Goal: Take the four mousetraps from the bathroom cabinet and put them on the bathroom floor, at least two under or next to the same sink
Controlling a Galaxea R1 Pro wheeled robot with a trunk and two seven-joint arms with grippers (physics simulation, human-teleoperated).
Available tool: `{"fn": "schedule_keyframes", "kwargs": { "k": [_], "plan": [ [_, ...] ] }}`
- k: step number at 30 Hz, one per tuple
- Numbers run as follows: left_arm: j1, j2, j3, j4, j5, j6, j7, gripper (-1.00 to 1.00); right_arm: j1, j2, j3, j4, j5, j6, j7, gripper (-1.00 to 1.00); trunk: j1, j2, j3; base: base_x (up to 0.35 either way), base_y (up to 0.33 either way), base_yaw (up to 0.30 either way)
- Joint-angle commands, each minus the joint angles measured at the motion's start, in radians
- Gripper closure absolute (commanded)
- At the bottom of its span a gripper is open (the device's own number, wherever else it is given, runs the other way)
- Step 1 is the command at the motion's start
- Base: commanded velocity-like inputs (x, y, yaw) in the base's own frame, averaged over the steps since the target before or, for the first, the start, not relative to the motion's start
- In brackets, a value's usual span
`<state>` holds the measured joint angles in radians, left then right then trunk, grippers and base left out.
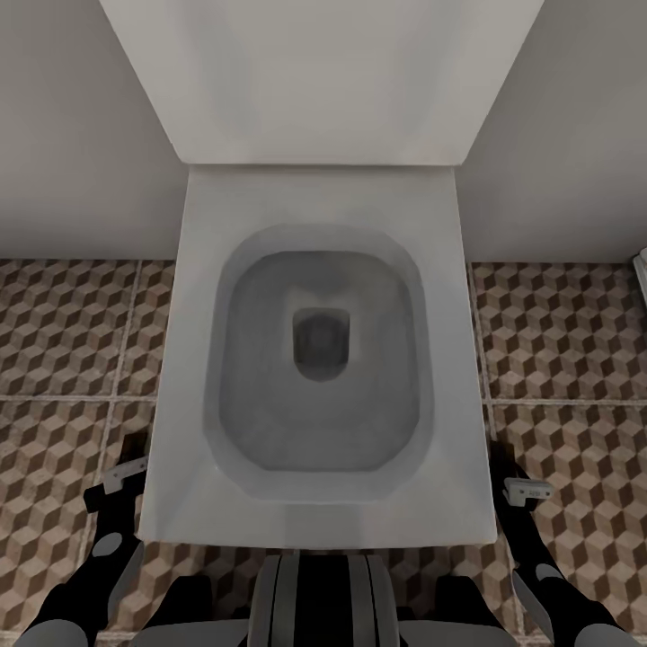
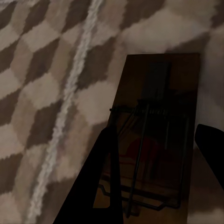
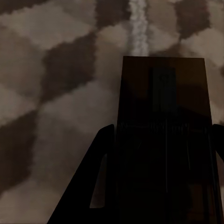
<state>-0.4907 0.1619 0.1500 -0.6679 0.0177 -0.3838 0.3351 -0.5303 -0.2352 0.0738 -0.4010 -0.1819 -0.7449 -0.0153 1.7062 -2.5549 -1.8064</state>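
A: Robot trunk (image 1: 319, 598) is sitting nearest the head camera, right against the front edge of the white toilet (image 1: 314, 359). Both arms are reaching down, one on each side of the bowl.

B: What is the left pincer (image 1: 126, 470) doing?

A: Left of the toilet's front corner, it is hanging low over the bathroom floor (image 1: 63, 332). In the left wrist view its dark fingers (image 2: 100, 177) are pinching a mousetrap (image 2: 158, 116) by the sides, and the brown board with its wire spring is sticking out past the tips over the cube-patterned tiles. I cannot tell whether the board is touching the floor.

B: And the right pincer (image 1: 527, 491)?

A: Right of the toilet's front corner, also low. Its fingers (image 3: 95, 182) are pressing on a second mousetrap (image 3: 163, 112), very dark in the right wrist view, with a pale grout line (image 3: 138, 28) running just beyond the board's far end.

B: Anything else near the toilet?

A: A white edge (image 1: 641, 270) is showing at the far right, by the wall; too little to identify.
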Motion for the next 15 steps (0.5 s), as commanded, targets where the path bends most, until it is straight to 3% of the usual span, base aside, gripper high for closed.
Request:
{"fn": "schedule_keyframes", "kwargs": {
  "k": [1,15],
  "plan": [
    [0.0,0.0,-0.001,0.002,0.007,-0.003,0.002,1.0,0.0,-0.001,0.008,0.001,-0.011,-0.004,0.002,1.0,0.0,0.0,0.0,0.0,0.0,0.0],
    [0.0,-0.001,-0.001,0.002,0.007,-0.003,0.002,1.0,0.0,-0.001,0.008,0.001,-0.011,-0.004,0.002,1.0,0.0,0.0,0.0,0.0,0.0,0.0]
  ]
}}
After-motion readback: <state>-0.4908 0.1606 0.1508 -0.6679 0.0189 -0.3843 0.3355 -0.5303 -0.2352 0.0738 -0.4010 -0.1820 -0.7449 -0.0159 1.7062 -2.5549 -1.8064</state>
